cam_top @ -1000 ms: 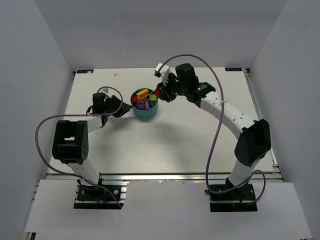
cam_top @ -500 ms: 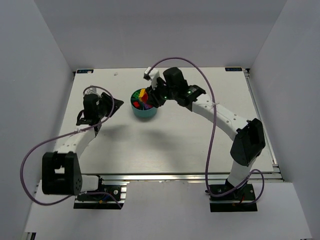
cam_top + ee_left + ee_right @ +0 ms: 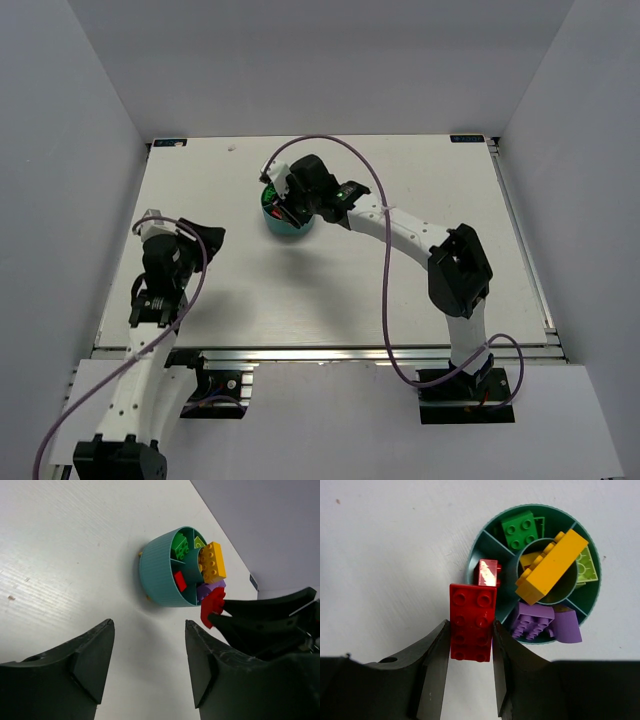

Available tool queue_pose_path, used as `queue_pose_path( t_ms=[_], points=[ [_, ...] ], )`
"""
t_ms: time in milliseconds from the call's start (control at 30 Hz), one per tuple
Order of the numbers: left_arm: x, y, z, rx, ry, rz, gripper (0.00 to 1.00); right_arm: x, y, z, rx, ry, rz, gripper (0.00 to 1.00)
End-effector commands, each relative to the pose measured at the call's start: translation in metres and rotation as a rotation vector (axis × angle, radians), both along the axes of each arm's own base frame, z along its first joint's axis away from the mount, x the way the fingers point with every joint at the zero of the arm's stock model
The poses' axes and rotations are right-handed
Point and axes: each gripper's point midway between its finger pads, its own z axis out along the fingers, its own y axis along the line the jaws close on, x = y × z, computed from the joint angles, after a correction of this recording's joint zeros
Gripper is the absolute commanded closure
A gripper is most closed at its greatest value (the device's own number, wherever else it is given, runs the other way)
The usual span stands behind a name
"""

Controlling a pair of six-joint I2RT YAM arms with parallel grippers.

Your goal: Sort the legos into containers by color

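The round teal bowl has divided compartments. They hold a dark green brick, a lime green brick, purple bricks and a small red brick. A long orange-yellow brick lies across the central ring. My right gripper is shut on a red two-by-four brick, held above the bowl's edge by the red compartment. In the top view it covers much of the bowl. My left gripper is open and empty, well away from the bowl, at the table's left.
The white table is enclosed by grey walls on three sides. Purple cables loop from both arms above the table. The right arm's upper link stands over the right half.
My right gripper has carried the red brick leftward, from the bowl's right side to over the bowl. My left arm has pulled back from the bowl toward the near left.
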Motion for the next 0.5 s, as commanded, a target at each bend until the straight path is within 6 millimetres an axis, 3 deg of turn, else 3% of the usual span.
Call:
queue_pose_path(
  t_ms=[0, 233, 467],
  points=[
    [-0.027, 0.017, -0.023, 0.026, 0.080, 0.087, 0.31, 0.020, 0.004, 0.030, 0.007, -0.147, -0.010, 1.00],
    [-0.052, 0.017, -0.031, -0.006, 0.076, 0.104, 0.30, 0.036, 0.004, 0.026, -0.036, -0.232, -0.030, 1.00],
    [-0.060, 0.017, -0.033, -0.004, 0.078, 0.107, 0.30, 0.039, 0.007, 0.015, -0.054, -0.234, -0.017, 1.00]
  ],
)
